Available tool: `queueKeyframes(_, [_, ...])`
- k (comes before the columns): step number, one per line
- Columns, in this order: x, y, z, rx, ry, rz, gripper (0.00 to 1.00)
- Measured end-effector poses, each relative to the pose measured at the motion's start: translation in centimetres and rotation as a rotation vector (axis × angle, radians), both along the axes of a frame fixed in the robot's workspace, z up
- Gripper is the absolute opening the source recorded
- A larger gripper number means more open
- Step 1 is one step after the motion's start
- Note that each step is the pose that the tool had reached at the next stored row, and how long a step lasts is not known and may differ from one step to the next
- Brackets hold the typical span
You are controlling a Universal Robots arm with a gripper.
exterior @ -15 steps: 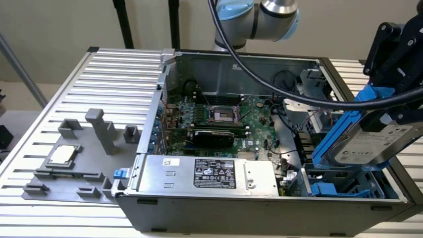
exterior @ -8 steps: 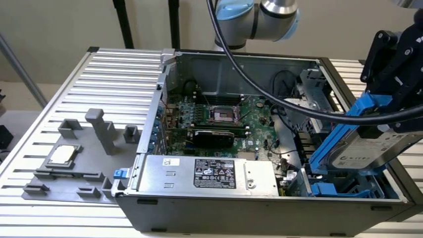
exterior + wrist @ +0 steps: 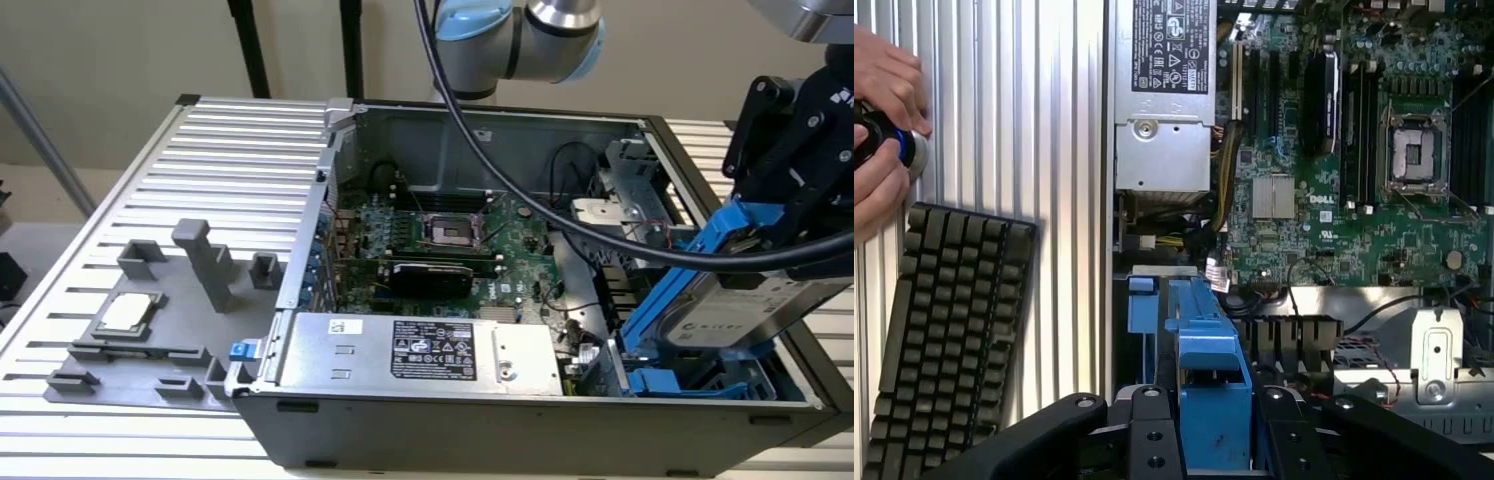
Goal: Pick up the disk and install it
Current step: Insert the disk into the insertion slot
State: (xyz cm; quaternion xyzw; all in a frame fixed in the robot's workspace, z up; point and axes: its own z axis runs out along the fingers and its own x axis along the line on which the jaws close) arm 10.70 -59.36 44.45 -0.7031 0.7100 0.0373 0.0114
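The disk [image 3: 750, 300] is a silver-grey drive with a white label in a bright blue carrier. It hangs tilted over the blue drive bay [image 3: 674, 382] at the front corner of the open computer case [image 3: 534, 430], on the exterior view's right. My gripper [image 3: 790, 225] is shut on the disk's upper end. In the wrist view the blue carrier [image 3: 1206, 385] sits clamped between my two black fingers [image 3: 1152, 432], pointing down toward the bay beside the motherboard [image 3: 1354, 200].
A silver power supply box [image 3: 420, 350] with a black label lies along the case front. A grey fixture plate [image 3: 134, 350] holding a small square chip [image 3: 127, 312] sits on the slatted table. A keyboard [image 3: 949, 330] and a person's hands [image 3: 879, 120] on a black knob are beside the case.
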Motion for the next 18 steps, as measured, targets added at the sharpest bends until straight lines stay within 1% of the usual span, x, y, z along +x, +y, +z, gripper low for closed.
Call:
queueKeyframes(6, [0.0, -0.08, -0.47, 0.0, 0.0009, 0.001, 0.33])
queueKeyframes(14, [0.38, -0.2, -0.71, -0.0001, 0.0078, 0.006, 0.33])
queueKeyframes(18, [0.48, -0.21, -0.92, -0.0001, 0.0099, 0.009, 0.33])
